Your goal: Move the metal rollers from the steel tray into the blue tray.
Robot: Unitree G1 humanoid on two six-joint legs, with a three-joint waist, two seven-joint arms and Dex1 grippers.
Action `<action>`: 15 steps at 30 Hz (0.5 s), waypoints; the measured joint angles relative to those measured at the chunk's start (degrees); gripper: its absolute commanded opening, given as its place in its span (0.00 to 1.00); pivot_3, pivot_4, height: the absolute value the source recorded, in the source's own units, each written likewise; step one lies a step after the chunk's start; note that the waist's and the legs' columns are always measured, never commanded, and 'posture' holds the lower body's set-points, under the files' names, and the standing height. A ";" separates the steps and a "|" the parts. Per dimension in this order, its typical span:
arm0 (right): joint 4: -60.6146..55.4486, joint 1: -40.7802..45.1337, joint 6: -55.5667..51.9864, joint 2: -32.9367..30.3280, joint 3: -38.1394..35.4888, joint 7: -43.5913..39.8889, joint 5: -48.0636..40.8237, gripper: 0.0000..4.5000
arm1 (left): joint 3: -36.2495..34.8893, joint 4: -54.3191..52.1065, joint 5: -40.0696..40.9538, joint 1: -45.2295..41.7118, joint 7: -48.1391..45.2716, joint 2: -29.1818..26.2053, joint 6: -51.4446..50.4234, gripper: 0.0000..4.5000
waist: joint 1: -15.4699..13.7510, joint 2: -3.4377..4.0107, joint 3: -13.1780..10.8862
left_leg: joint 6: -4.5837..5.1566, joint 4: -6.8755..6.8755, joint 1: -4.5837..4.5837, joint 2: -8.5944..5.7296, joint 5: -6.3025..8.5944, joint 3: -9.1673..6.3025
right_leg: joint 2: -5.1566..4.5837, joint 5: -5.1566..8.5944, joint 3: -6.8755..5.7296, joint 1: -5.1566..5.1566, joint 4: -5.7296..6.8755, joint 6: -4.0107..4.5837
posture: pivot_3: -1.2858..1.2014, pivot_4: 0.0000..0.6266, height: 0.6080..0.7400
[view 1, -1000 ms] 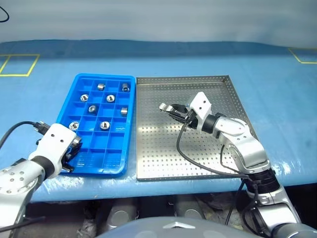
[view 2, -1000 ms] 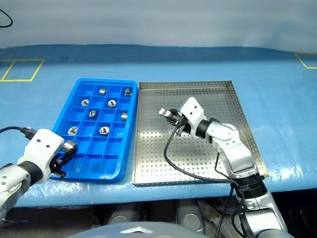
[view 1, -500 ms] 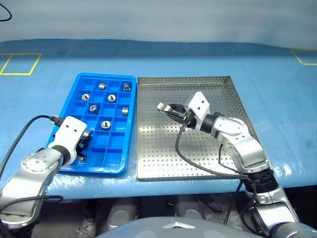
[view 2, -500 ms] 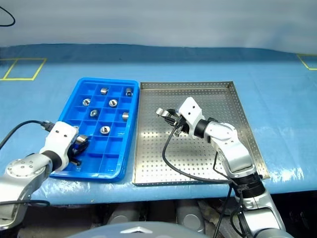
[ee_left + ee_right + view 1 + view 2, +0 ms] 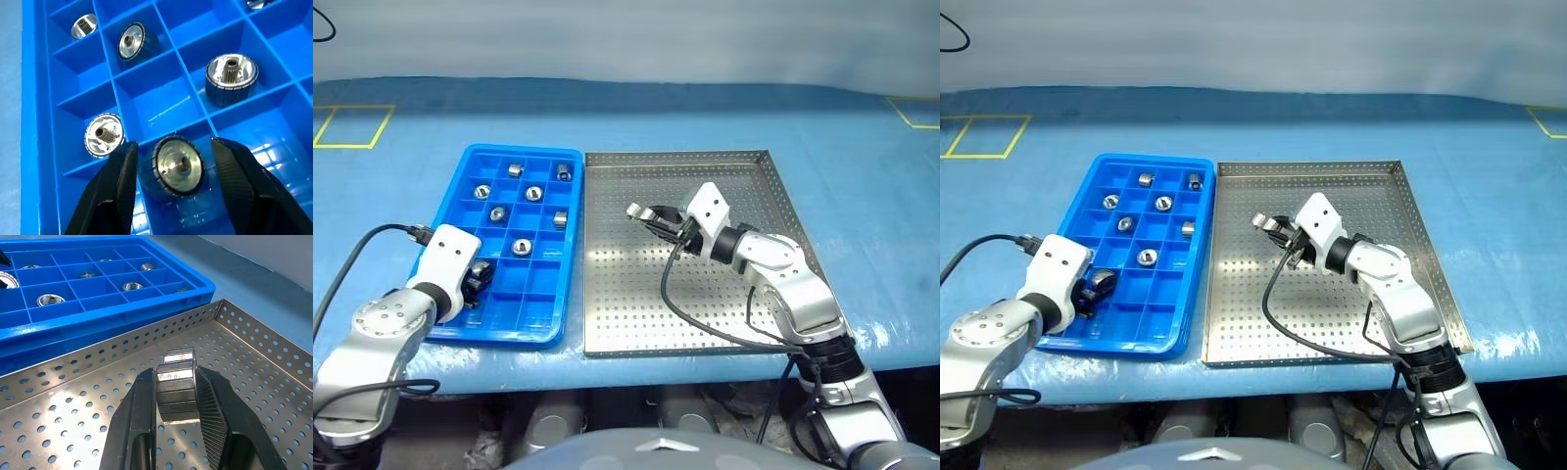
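Between the earlier frames and this one the left pincer [image 5: 173, 181] had travelled from the near-left corner of the blue tray [image 5: 570, 157] inward over its near compartments, and its fingers [image 5: 115, 188] had spread apart. They stood open on either side of a metal roller [image 5: 177, 165] that sat in a compartment near the tray's left wall, neither pad pressing it. That roller's holed face tilted up toward the wrist camera, so its axis ran along the pincer's own line.

Over the steel tray [image 5: 759, 157] the right pincer [image 5: 176, 396] had not shifted; it was clamped on another roller [image 5: 177, 384], held above the perforated floor with its ribbed rim facing the wrist camera and its axis running across from finger to finger.

From the head views, seven rollers lay scattered in the far compartments [image 5: 521, 247] as small bright dots. Up close, the left wrist view showed ribbed rims and splined central holes on the neighbours [image 5: 231, 78]. Both trays sat side by side on the blue table [image 5: 862, 166].
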State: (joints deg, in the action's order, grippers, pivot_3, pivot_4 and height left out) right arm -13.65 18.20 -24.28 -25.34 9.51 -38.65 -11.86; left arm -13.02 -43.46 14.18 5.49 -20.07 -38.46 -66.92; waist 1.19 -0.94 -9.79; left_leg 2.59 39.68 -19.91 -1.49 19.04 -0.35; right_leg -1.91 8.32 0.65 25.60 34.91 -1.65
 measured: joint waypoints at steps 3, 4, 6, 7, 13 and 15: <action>0.00 -0.02 0.03 0.00 -0.03 0.03 0.00 0.18 | -0.24 -1.63 1.05 -0.24 -0.93 0.35 0.52 0.56 | 0.04 0.00 0.00 | 0.00 0.00 0.00 0.00 0.00 0.00 | 0.00 0.00 0.00 0.00 0.00 0.00 | 0.50 0.24 1.00; -0.01 -0.04 0.04 0.00 -0.08 0.05 0.00 0.18 | -0.93 -1.91 1.94 -0.92 -1.35 1.33 1.43 0.56 | -0.01 0.00 0.00 | -0.01 0.00 0.00 0.00 0.00 -0.01 | -0.01 0.00 -0.01 -0.01 0.01 0.01 | 0.49 0.24 1.00; -0.23 -0.54 0.19 0.09 -0.70 0.04 -0.32 0.18 | -2.70 -1.98 4.91 -3.04 -3.12 5.08 5.32 0.56 | -0.15 0.00 0.00 | -0.02 0.03 0.00 -0.01 -0.01 -0.02 | -0.03 0.00 -0.04 -0.04 0.00 0.01 | 0.49 0.24 1.00; -0.28 -0.73 0.22 0.26 -1.04 0.03 -0.62 0.18 | -2.95 -2.24 6.34 -4.03 -3.91 6.44 7.05 0.56 | -0.17 -0.01 0.01 | -0.01 0.05 0.00 -0.01 -0.01 -0.02 | -0.03 0.00 -0.05 -0.04 0.00 0.01 | 0.48 0.24 1.00; -3.64 -2.98 0.19 1.60 -5.71 -0.62 -6.98 0.18 | -3.34 -0.08 15.11 -9.14 -10.08 14.05 19.59 0.56 | 0.54 0.02 0.02 | -0.01 0.05 0.00 0.01 -0.01 0.00 | 0.01 -0.01 0.00 -0.04 0.00 0.00 | 0.46 0.24 1.00; -5.60 -4.81 -0.45 2.09 -8.59 -2.11 -12.36 0.18 | -2.19 3.17 17.83 -10.36 -12.64 15.35 21.68 0.56 | 0.84 0.05 0.04 | 0.01 0.05 0.00 0.00 0.00 0.00 | 0.03 -0.01 0.00 -0.07 0.01 -0.01 | 0.46 0.24 1.00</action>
State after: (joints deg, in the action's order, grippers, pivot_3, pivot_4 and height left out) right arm -19.24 13.39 -24.73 -23.24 0.93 -40.76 -24.22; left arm -15.21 -40.29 32.01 -4.87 -32.72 -23.10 -45.24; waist 2.02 -0.89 -9.75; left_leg 2.60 39.74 -19.90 -1.49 19.04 -0.35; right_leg -1.89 8.31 0.64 25.54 34.92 -1.66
